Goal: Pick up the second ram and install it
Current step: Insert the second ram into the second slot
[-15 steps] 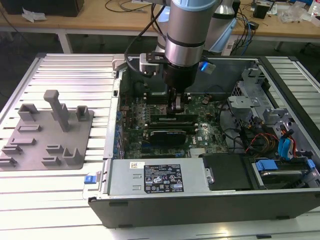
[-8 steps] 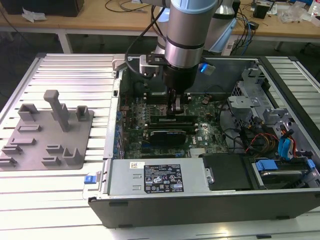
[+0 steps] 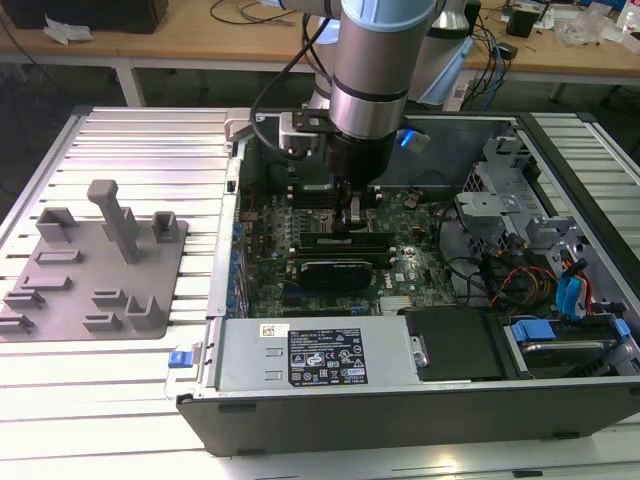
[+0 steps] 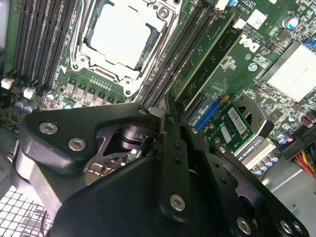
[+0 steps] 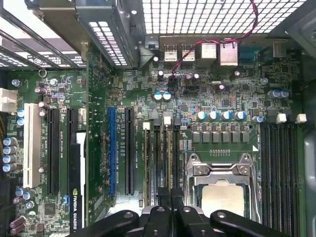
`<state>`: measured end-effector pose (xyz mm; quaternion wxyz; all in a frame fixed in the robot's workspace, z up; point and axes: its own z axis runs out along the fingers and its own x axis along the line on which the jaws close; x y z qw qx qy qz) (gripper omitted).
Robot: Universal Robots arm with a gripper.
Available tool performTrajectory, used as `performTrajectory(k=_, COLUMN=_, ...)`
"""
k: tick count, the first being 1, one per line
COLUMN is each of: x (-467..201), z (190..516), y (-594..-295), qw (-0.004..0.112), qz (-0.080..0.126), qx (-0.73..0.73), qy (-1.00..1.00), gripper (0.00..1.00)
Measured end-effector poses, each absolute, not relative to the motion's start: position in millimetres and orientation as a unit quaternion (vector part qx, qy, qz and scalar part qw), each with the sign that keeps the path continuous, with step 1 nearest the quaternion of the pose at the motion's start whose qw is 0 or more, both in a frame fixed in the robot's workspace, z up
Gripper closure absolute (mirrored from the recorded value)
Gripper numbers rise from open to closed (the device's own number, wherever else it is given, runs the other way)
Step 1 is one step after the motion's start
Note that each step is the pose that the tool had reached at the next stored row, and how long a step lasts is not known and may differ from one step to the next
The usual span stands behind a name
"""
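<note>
Second ram (image 4: pixel 207 57): a long, thin green stick standing on edge in one of the dark slots just beside the processor socket (image 4: pixel 123 34). In the second wrist view, one end of the second ram runs right up to my fingertips.

My gripper (image 4: pixel 165 111) hangs straight down over that slot row. My fingers (image 4: pixel 173 148) are pressed together with no gap between them in both wrist views. The tips sit at the stick's upper edge, and I cannot tell whether they touch it.

From the exterior view's left: the grey holder blocks (image 3: pixel 95 260) lie on the slatted table (image 3: pixel 120 140), well apart from me. Next comes the open computer case (image 3: pixel 400 420), and my gripper (image 3: pixel 352 215) reaches down inside it. The case holds the large green motherboard (image 3: pixel 270 250) with a dark card (image 3: pixel 340 272) standing near the slots. A grey power supply box (image 3: pixel 310 355) lies along the near wall. Towards the exterior view's right are red and orange wires (image 3: pixel 520 280) and a drive bay with blue tabs (image 3: pixel 560 340).

In the first wrist view my gripper (image 5: pixel 171 202) hovers over the slots between the long expansion sockets (image 5: pixel 112 148) and the processor socket (image 5: pixel 222 192).
</note>
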<state>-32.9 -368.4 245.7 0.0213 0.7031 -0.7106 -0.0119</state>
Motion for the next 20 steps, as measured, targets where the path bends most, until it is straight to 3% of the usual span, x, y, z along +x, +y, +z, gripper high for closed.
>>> performTrajectory(k=20, x=-35.6, z=237.8, y=-368.7, qw=0.021, qz=-0.012, qx=0.702, qy=-0.712, gripper=0.91)
